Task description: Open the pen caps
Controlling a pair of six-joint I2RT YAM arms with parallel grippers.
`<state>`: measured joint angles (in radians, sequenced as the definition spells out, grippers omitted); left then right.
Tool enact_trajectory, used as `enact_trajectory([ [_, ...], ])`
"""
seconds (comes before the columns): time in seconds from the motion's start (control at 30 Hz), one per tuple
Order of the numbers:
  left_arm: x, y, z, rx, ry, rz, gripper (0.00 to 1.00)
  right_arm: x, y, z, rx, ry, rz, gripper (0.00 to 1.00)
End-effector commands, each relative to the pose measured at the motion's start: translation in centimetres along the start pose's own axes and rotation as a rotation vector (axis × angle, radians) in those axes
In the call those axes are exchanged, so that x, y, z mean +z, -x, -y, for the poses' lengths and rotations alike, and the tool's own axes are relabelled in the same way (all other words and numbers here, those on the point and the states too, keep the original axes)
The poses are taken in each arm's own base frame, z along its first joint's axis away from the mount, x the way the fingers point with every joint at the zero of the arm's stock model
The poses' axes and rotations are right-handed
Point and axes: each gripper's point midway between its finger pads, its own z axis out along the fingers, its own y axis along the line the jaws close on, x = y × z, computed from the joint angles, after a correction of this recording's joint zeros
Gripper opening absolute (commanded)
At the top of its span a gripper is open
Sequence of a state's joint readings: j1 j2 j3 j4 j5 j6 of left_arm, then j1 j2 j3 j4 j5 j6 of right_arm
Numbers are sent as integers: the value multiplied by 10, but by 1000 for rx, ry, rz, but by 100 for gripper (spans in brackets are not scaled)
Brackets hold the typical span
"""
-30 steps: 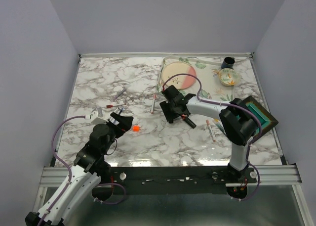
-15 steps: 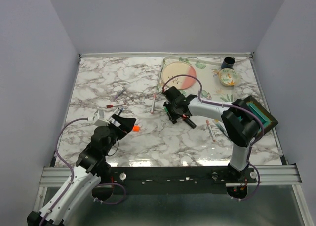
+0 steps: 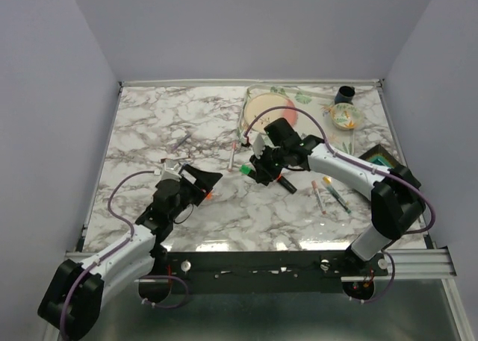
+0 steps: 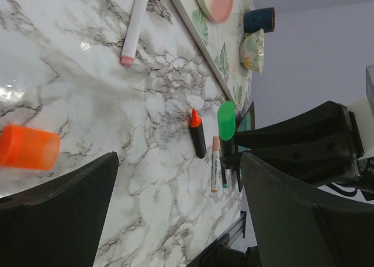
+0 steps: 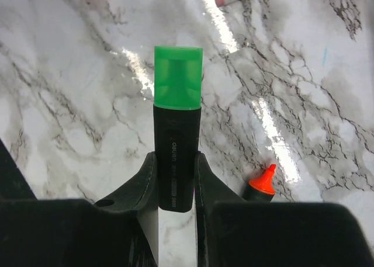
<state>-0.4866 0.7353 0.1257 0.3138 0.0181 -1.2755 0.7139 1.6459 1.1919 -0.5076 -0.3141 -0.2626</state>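
Observation:
A black highlighter (image 5: 176, 156) with a green pen cap (image 5: 178, 77) sticks out forward from my right gripper (image 5: 176, 182), which is shut on its barrel above the table. From above, the right gripper (image 3: 263, 169) sits mid-table with the green cap (image 3: 245, 170) pointing left. My left gripper (image 3: 200, 179) is open and holds nothing; it faces the green cap (image 4: 226, 120) from a distance. A loose orange cap (image 4: 28, 147) lies by its left finger, and the same orange cap (image 3: 208, 195) shows just right of the gripper. An uncapped orange-tipped highlighter (image 3: 286, 183) lies beneath the right gripper.
A white pen with a pink cap (image 3: 232, 156) lies left of the right gripper. Two thin pens (image 3: 321, 195) rest further right. A plate (image 3: 265, 111), bowl (image 3: 346, 117) and dark cup (image 3: 344, 95) stand at the back right, a teal box (image 3: 385, 160) at the right edge.
My right gripper closed on the green-capped highlighter and lifted it, the arm stretching out. My left arm reached forward and right, towards the highlighter, staying open.

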Motion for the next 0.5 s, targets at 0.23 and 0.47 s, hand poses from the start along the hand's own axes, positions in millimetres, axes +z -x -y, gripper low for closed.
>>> enact_trajectory([
  [0.23, 34, -31, 79, -1, -162, -87, 84, -16, -6, -39, -151, 259, 16, 1],
  [0.47, 51, -52, 66, 7, -80, -95, 70, -21, 0, -42, -156, 261, 44, 1],
])
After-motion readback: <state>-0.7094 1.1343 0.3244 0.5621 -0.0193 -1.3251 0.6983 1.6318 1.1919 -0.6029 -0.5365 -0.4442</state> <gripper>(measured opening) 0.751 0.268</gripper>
